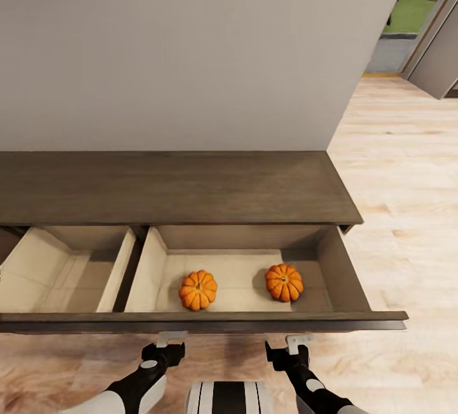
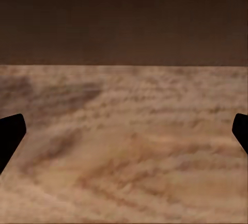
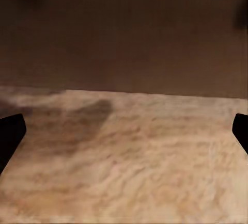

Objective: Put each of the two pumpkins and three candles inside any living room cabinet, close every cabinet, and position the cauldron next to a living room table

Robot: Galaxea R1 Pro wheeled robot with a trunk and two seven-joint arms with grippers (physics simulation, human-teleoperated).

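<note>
Head view: the cabinet [image 1: 178, 188] stands against the wall, two drawers pulled out. The right drawer [image 1: 242, 280] holds both pumpkins, one [image 1: 198, 289] at about 7 o'clock of the drawer floor, the other [image 1: 284, 282] toward 4 o'clock, well apart, each sitting upright with its stem up. The left drawer [image 1: 60, 274] shows a bare pale floor as far as I can see.

Both arms hang low, at 6 o'clock of the picture, just below the drawer fronts. Left gripper [image 1: 166, 344] and right gripper [image 1: 291, 347] are close under the front edge; whether they touch it I can't tell. In the wrist views the jaws stand wide apart, dark tips at the frame edges, with wood floor [image 2: 124, 146] and the dark drawer front ahead, nothing between them.

So the pumpkins look done, I'd say; no candles or cauldron here. The drawers must be shut in the end.

Handling: these drawer fronts have no handles, so a flat push on the front, near the middle, should slide one in squarely; off-centre could skew it. The pumpkins look light, hard and round, so a sharp shove may roll them.
</note>
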